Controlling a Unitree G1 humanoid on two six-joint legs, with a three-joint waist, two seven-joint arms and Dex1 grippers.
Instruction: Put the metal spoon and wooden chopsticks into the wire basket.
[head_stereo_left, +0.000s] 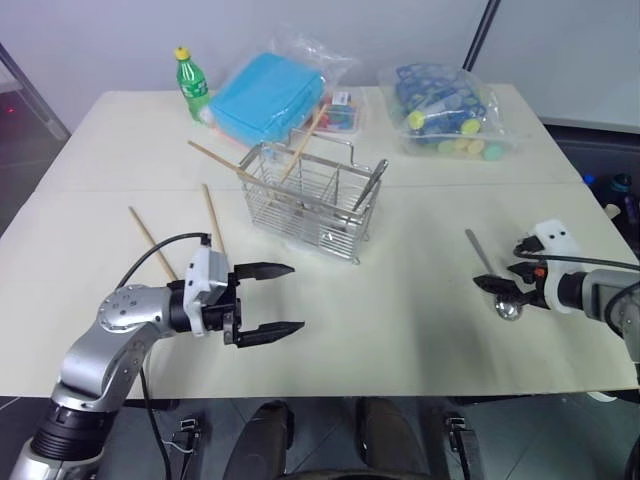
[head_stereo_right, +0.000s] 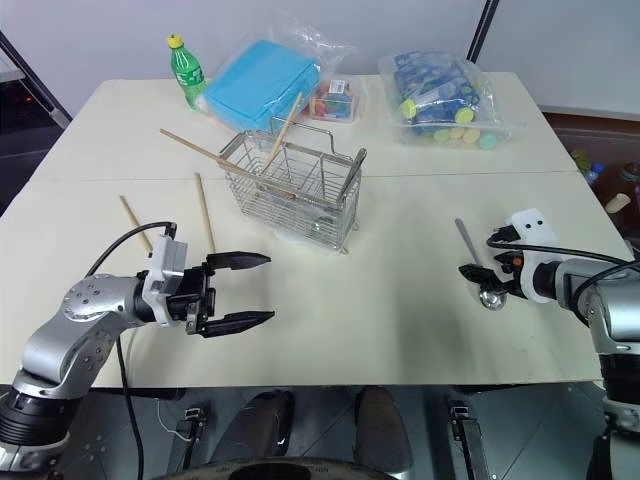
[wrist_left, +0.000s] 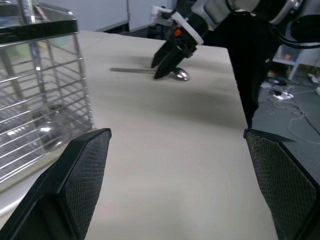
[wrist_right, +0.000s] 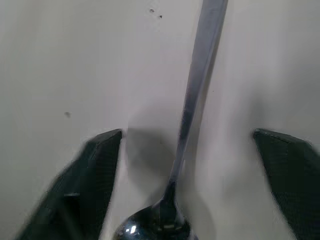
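Spoon: the metal spoon (head_stereo_left: 494, 279) lay flat on the surface (head_stereo_left: 400, 310) at the robot's right, well apart from the basket; its long axis ran toward the far edge and slightly leftward, bowl at the near end, handle pointing away.
Right fingers: the right gripper (wrist_right: 187, 195) stood over the spoon's bowl end, its fingers (wrist_right: 92, 185) spread to either side of the handle's neck, not yet closed on it.
Left fingers: the left gripper (head_stereo_left: 270, 300) hovered above the surface, pointing sideways toward the robot's right, fingers (head_stereo_left: 262, 270) wide apart and holding nothing.
Basket: the wire basket (head_stereo_left: 310, 200) stood upright near the middle of the surface, with another metal utensil (head_stereo_left: 368, 187) leaning in its right end.
Chopsticks: of the wooden chopsticks, one (head_stereo_left: 302, 143) stood tilted in the basket, top leaning right; one (head_stereo_left: 225, 161) lay slanted across the basket's left rim, pointing left and away; two (head_stereo_left: 213, 220) (head_stereo_left: 152, 242) lay on the surface left of the basket, long axes running near-to-far.
Behind: a green bottle (head_stereo_left: 192, 85), a blue box in a clear bag (head_stereo_left: 268, 95), and a bag of coloured items (head_stereo_left: 445, 108).
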